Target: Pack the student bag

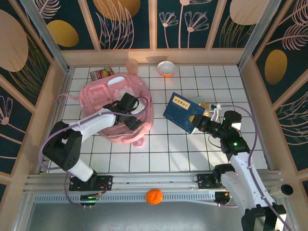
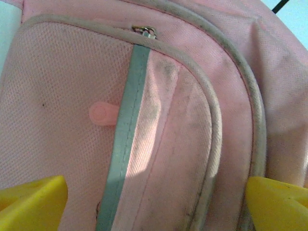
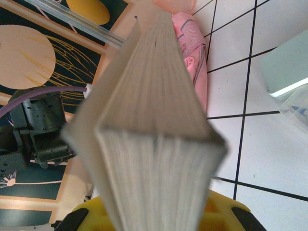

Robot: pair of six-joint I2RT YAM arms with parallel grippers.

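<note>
The student bag [image 1: 115, 108] is a large pink backpack lying on the left of the tiled table. My left gripper [image 1: 126, 114] hovers over its top side and is open. In the left wrist view its yellow fingertips [image 2: 33, 202] stand wide apart over the bag's front pocket [image 2: 159, 120], near a grey-green strip and a zip pull [image 2: 144, 31]. My right gripper [image 1: 202, 123] is shut on a blue book [image 1: 184, 112], held tilted above the table to the right of the bag. The right wrist view looks along the book's page edges [image 3: 154, 134], with the bag [image 3: 190, 43] beyond.
An orange-and-white bowl [image 1: 166, 68], a pink cup [image 1: 132, 65] and a snack packet [image 1: 101, 73] sit at the back. A pale green flat item [image 1: 198, 102] and a clear packet [image 3: 298, 108] lie by the book. An orange ball [image 1: 154, 196] rests on the near rail.
</note>
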